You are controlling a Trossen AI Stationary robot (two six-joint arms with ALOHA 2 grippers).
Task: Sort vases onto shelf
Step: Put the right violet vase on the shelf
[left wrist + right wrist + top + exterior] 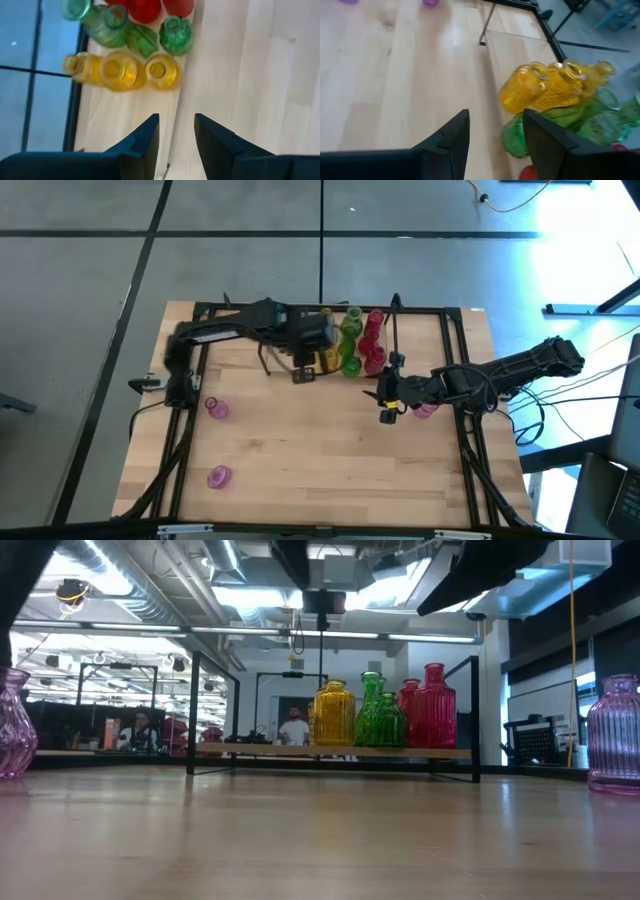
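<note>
Left gripper (303,373): above the shelf's front edge, just beside the yellow vases; fingers (142,142) spread, nothing between them.
Right gripper (387,406): over the surface near the shelf's right end frame; fingers (451,140) spread, holding nothing.
Shelf (250,751): low light-wood board at the far side of the surface, thin black uprights at both ends.
Yellow vases (120,71): three in a row on the shelf, left of the green group, touching one another.
Green vases (378,717): on the shelf between yellow and red, packed close.
Red vases (430,710): on the shelf at the right end of the group.
Pink vases on the surface: two at the left, one (216,409) farther back, one (219,476) nearer the front; another (426,410) at the right, partly hidden under the right arm.
Surface (320,470): light wood, black-framed.
Background: a person (294,728) beyond the shelf in the low view.
</note>
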